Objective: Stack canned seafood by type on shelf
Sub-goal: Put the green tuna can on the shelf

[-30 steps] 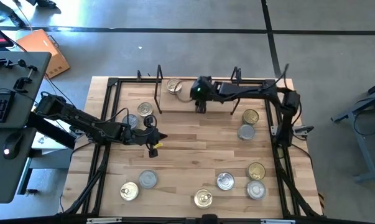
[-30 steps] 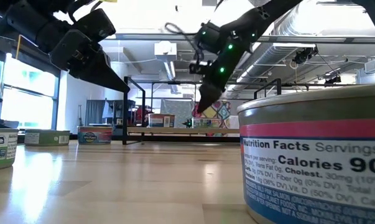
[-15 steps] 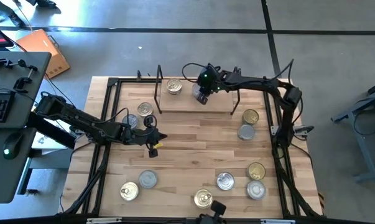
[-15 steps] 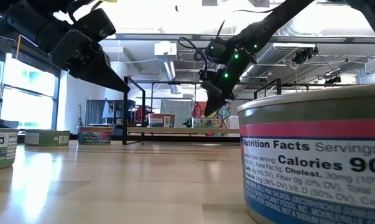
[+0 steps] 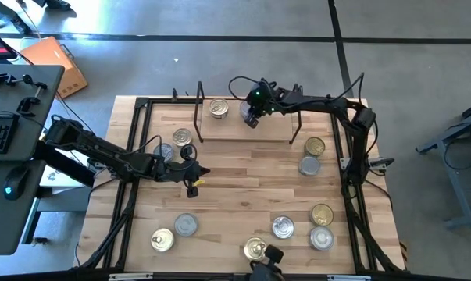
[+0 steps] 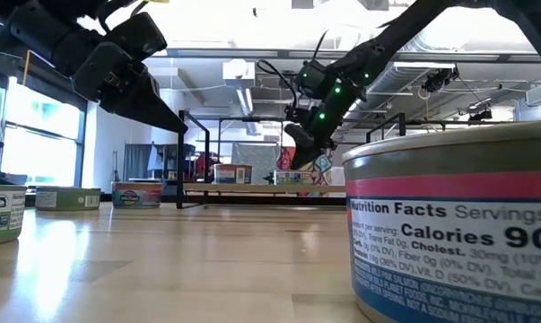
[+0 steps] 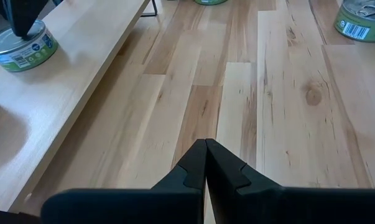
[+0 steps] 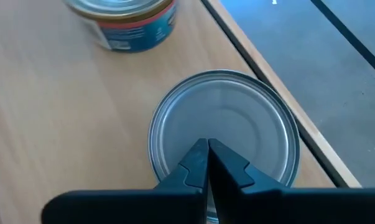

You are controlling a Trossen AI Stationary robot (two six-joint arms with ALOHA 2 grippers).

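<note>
The shelf (image 5: 219, 131), a light-wood board with black wire uprights, stands at the table's far side. On it stand a gold-lidded can (image 5: 218, 108) with a red label (image 8: 126, 22) and a silver-lidded can (image 8: 237, 134). My right gripper (image 8: 207, 147) is shut and slants down over the silver lid (image 5: 247, 112). My left gripper (image 5: 198, 173) is shut and empty, hanging over the bare table left of centre (image 7: 206, 147). Several more cans stand on the table top. My right gripper's shut fingertips stand over the middle of the silver can's lid (image 8: 224, 124), slanting down from the table's right. I cannot tell whether they touch it. The can stands upright on the shelf board.
Loose cans: gold (image 5: 182, 138) and silver (image 5: 163, 151) near my left gripper, gold (image 5: 315, 146) and silver (image 5: 309, 165) at the right, several along the near edge (image 5: 255, 250). A black frame (image 5: 133, 156) rims the table. One can (image 6: 458, 224) looms close in the low view.
My right gripper has moved from the shelf's near edge toward the table's far edge, rolling as it went, and now stands over the shelf. The silver-lidded can, hidden under the gripper before, now shows on the board.
</note>
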